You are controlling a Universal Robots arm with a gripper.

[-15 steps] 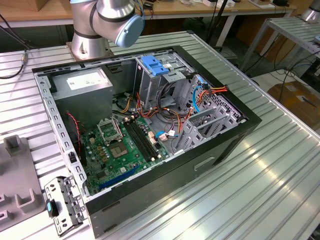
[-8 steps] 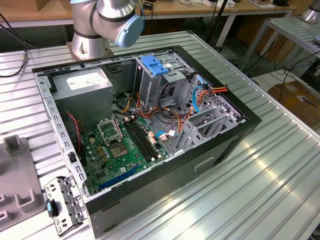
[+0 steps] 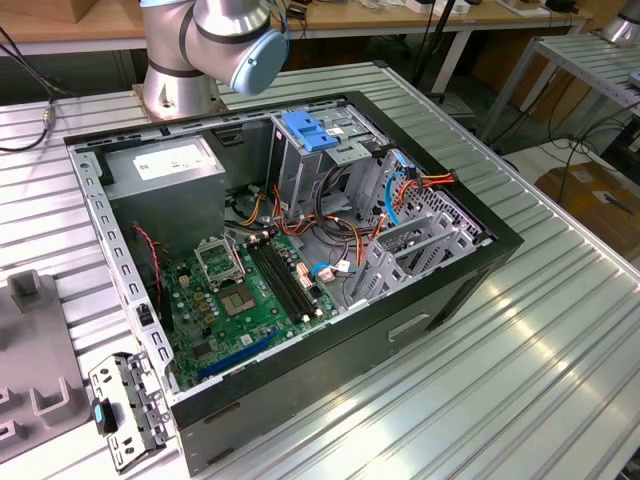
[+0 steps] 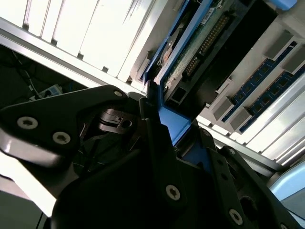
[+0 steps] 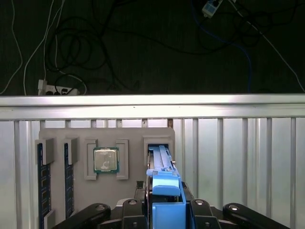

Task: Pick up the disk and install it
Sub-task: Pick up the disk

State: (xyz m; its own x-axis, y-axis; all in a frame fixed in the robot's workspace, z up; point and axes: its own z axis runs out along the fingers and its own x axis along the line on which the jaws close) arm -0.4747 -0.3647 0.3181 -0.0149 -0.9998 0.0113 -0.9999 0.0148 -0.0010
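Your claw (image 5: 167,207) pinches the disk (image 5: 161,162) by its blue frame. The disk stands on edge in an end slot of the grey tray (image 5: 128,136), just beside the processor chip (image 5: 106,160) seated there. Memory sticks (image 5: 44,183) fill the slots at the tray's other end.

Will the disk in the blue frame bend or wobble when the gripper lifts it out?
Probably stiff: the disk looks like a solid slab in a rigid blue frame. It stands on edge in a slot of the grey tray, so it may tip if nudged sideways. Its bare circuit board looks delicate, so bumps could hurt it.
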